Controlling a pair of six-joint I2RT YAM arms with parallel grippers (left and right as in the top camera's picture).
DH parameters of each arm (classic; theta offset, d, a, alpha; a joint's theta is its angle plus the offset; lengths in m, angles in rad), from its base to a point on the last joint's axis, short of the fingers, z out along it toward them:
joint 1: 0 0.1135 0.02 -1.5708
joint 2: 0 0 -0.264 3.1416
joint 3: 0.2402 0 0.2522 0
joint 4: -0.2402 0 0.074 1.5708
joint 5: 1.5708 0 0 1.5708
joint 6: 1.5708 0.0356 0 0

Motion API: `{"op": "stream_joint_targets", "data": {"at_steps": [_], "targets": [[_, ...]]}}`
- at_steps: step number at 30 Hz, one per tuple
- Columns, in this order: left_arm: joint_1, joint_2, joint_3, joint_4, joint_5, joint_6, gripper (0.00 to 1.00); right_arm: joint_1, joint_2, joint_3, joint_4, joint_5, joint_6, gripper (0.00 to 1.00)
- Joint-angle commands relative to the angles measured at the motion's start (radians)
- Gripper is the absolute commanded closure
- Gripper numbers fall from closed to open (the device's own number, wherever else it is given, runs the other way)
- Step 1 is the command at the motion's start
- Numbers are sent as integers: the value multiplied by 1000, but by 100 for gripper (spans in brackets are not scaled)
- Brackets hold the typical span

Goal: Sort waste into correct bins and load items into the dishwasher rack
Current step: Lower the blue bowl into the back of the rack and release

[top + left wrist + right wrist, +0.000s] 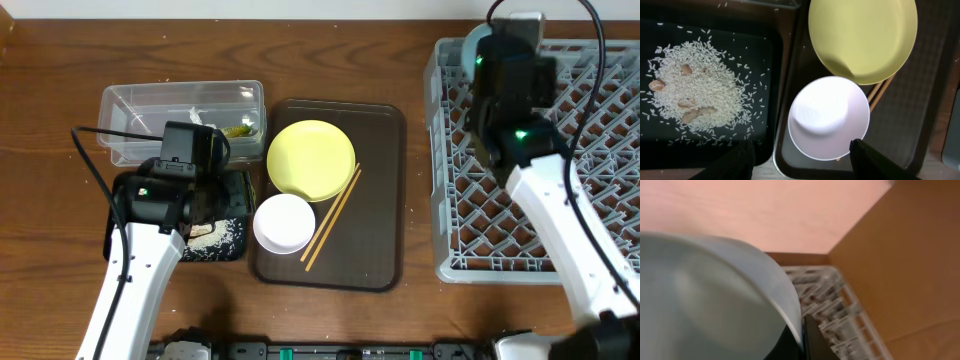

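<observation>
My right gripper is shut on the rim of the light-blue bowl, holding it tilted over the far left corner of the grey dishwasher rack. The right wrist view shows the bowl pinched in the jaws above the rack. My left gripper is open and empty, above and to the left of the white bowl. The yellow plate and the chopsticks lie beside it. Rice lies in the black tray. The cup is out of view.
The clear tub at the back left holds a white tissue and the green wrapper. The plate, white bowl and chopsticks rest on the brown serving tray. Brown food bits lie in the rice.
</observation>
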Motion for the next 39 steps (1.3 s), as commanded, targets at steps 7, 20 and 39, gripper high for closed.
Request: {"op": "stream_joint_targets", "data": {"at_steps": [7, 20, 39], "targets": [[3, -2, -7, -7, -12, 12, 36, -96, 201, 9, 315, 67, -407, 99], [3, -2, -7, -21, -8, 9, 37, -65, 359, 9, 385, -13, -463, 99], [3, -2, -7, -24, -9, 9, 36, -42, 374, 9, 241, -39, -315, 99]]}}
